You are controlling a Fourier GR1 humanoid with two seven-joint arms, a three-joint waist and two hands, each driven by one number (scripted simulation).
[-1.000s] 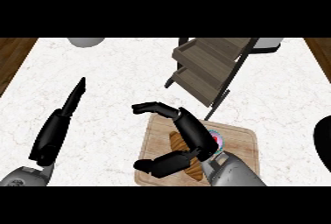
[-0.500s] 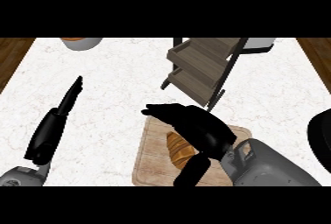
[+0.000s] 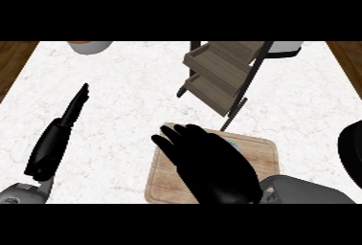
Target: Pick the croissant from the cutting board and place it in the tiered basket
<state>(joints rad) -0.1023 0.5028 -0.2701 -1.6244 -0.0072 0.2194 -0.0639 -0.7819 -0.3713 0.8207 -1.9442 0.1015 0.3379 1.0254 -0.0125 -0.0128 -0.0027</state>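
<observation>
The wooden cutting board (image 3: pixel 263 154) lies on the white marble counter, right of the middle and near the front. My right hand (image 3: pixel 212 167) hovers flat over the board with its back to the camera and covers most of it. The croissant is hidden under that hand. A small teal patch (image 3: pixel 234 144) peeks out at the hand's right edge. The tiered basket (image 3: pixel 222 72), a dark frame with wooden trays, stands just behind the board. My left hand (image 3: pixel 60 131) rests open at the left, fingers straight and pointing away.
An orange-filled bowl (image 3: pixel 90 46) sits at the back left edge. A pale grey vessel (image 3: pixel 286 48) shows behind the basket at the back right. A dark rounded object (image 3: pixel 351 149) cuts in at the right edge.
My right hand has swung from beside the croissant to directly over the board and now hides the croissant. The view has shifted slightly. The left hand has kept its place.
</observation>
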